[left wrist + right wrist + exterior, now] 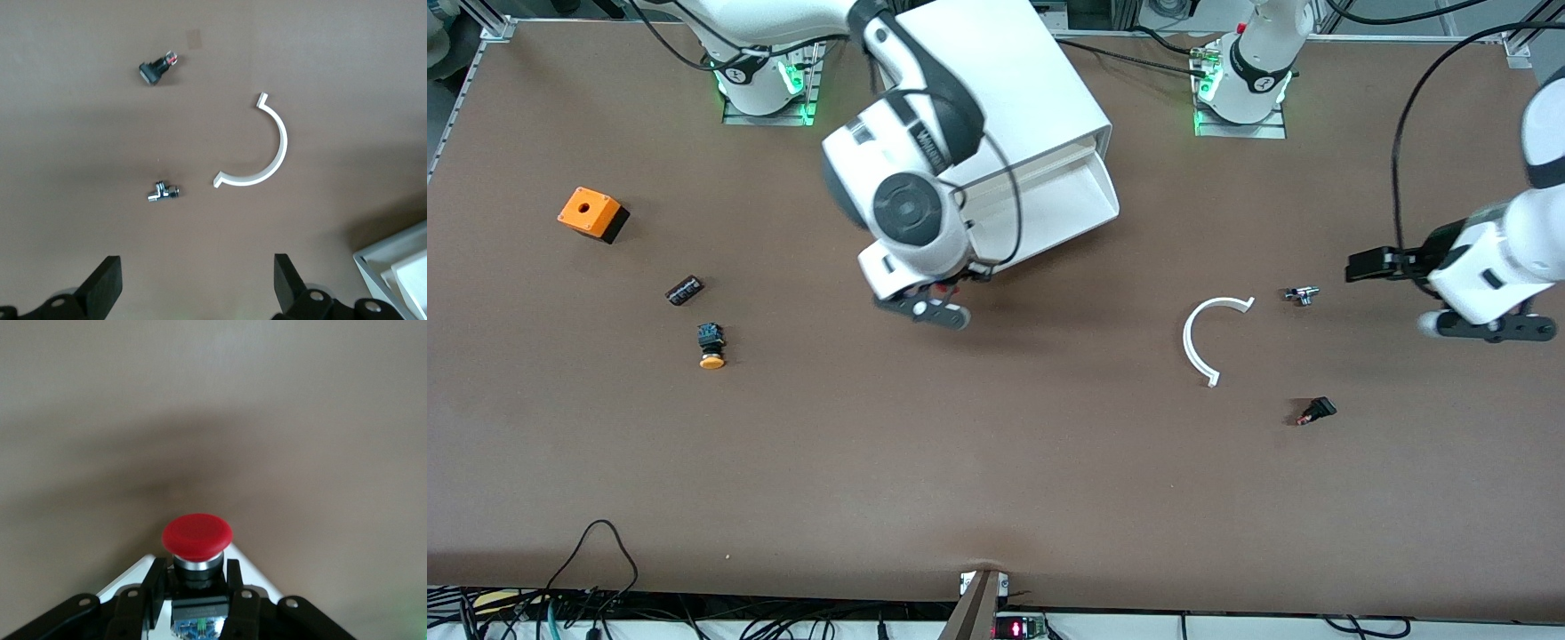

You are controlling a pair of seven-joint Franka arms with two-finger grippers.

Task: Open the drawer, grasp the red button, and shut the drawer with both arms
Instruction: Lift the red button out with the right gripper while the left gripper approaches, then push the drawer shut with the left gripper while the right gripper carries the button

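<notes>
Button (197,543): red-capped, black-and-blue body clamped between the fingers of the right gripper (935,300), cap pointing out past the fingertips, held in the air over bare table just in front of the open drawer (1049,191) of the white cabinet (1005,80). Drawer: pulled out toward the front camera, so closing it looks to call for a push along that same axis, back toward the robots' bases. Left gripper (197,290): jaws wide and empty, over the left arm's end of the table, well apart from the drawer; the right arm is much the nearer.
</notes>
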